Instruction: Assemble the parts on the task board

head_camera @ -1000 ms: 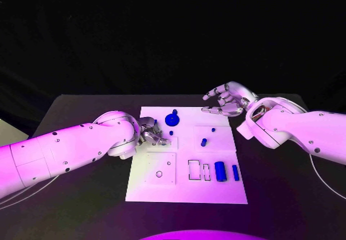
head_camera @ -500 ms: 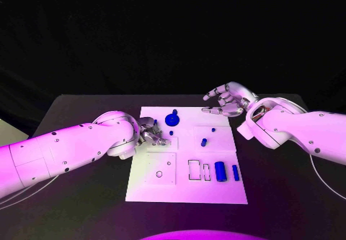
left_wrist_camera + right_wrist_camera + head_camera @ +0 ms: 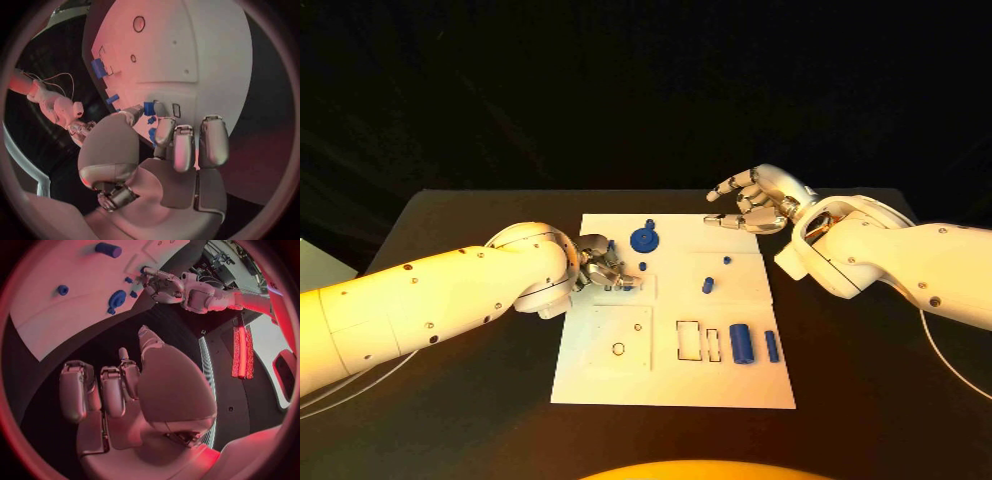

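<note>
Black cloth hung behind a dark table (image 3: 459,400), and on that table lay the white task board (image 3: 678,385), long side running away from the robot. Taking the board as a clock face with twelve o'clock at the far edge, a blue round part (image 3: 645,239) with a small stem sat near twelve. Two small blue parts stood right of centre, one a short peg (image 3: 708,285), the other a tiny stud (image 3: 727,261) just beyond it. Toward four o'clock a thick blue cylinder (image 3: 740,343) lay beside a thinner blue bar (image 3: 772,345), with two outlined rectangular slots just to their left. A ring-shaped mark (image 3: 617,349) showed in the raised square panel at about seven o'clock.

At nine o'clock the left hand (image 3: 604,266) hung over the board's left edge, fingers curled down toward a recess. In the left wrist view its thumb and a finger (image 3: 164,131) closed round a small blue part (image 3: 149,108), pinching it just above the board (image 3: 206,60); more blue showed between the fingers below that.

Off the board at about one o'clock, the right hand (image 3: 754,203) hovered above the bare table, palm turned toward the board. In the right wrist view its fingers (image 3: 112,390) were loosely bent and apart, holding nothing.
</note>
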Tool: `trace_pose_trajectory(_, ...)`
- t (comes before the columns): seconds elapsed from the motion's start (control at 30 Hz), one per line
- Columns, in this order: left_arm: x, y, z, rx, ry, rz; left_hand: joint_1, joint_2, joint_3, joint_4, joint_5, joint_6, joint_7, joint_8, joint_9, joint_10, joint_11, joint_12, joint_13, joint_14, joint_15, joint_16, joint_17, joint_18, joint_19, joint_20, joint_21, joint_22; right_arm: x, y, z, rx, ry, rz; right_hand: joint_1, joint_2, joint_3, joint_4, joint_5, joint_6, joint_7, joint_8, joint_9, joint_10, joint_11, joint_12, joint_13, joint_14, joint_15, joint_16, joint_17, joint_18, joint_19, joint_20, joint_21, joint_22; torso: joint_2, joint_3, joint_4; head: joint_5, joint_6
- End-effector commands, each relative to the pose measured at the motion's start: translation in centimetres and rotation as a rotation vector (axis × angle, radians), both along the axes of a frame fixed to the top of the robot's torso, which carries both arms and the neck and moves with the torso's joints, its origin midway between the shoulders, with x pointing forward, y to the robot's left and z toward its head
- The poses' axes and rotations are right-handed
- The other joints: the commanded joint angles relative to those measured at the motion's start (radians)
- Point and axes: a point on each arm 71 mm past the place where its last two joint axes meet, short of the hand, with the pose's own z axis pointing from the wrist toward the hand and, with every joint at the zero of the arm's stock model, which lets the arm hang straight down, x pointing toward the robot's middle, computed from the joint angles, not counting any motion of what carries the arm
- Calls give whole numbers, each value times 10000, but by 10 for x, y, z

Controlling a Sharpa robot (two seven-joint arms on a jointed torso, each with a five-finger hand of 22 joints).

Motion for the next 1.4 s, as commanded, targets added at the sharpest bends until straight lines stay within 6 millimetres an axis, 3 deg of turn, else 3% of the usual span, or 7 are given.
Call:
trace_pose_trajectory(0.03,0,5,-4,196,177,155,-120,16,-113,24,-147,6,58,-59,6,61,16,22,19,917,-41,35,2204,-154,26,10,24,-3,0,1,0,-25,-29,117,-80,8,-63,6,-8,24,-3,46,-16,-30,-9,-38,587,777,-8,-65,1535,112,209,24,-37,1627,1,1,-3,-7,4)
trace_pose_trajectory(0.77,0,6,1,81,153,154,-161,-27,-267,20,-334,5,55,-76,15,56,14,12,10,916,-43,34,2201,-156,34,10,29,12,0,0,-2,-35,-3,108,-80,8,-63,6,-8,24,-3,46,-16,-30,-9,-38,587,777,-8,-65,1535,112,209,24,-37,1627,0,0,1,-3,35)
trace_pose_trajectory(0.87,0,5,1,47,157,153,-217,-38,-386,25,-521,13,53,-85,23,54,13,9,12,917,-43,35,2204,-157,35,10,28,17,0,0,-2,-35,-1,109,-80,8,-63,6,-8,24,-3,46,-16,-30,-9,-38,587,777,-8,-65,1535,112,209,24,-37,1627,0,-2,-1,0,40)
trace_pose_trajectory(0.93,0,5,2,20,170,159,-238,21,-582,23,-1049,22,48,-98,43,57,8,10,23,915,-46,31,2197,-158,38,9,28,27,0,0,-2,-36,3,109,-80,8,-63,6,-8,24,-3,46,-16,-30,-9,-38,587,777,-8,-65,1535,112,209,24,-37,1627,0,-1,-3,-1,42)
trace_pose_trajectory(1.03,0,5,2,-11,187,173,-238,55,-724,27,-1314,26,46,-106,58,61,8,13,34,915,-46,32,2199,-159,42,8,29,36,0,0,-2,-37,7,103,-80,8,-63,6,-8,24,-3,46,-16,-30,-9,-38,587,777,-8,-65,1535,112,209,24,-37,1627,6,2,3,-3,47)
trace_pose_trajectory(1.4,-1,5,2,-155,308,175,-239,28,-839,19,-1422,27,46,-110,68,49,9,-3,13,914,-46,30,2195,-159,43,8,29,40,0,0,-2,-42,9,87,-80,8,-63,6,-8,24,-3,46,-16,-30,-9,-38,587,777,-8,-65,1535,112,209,24,-37,1627,3,0,1,-6,46)
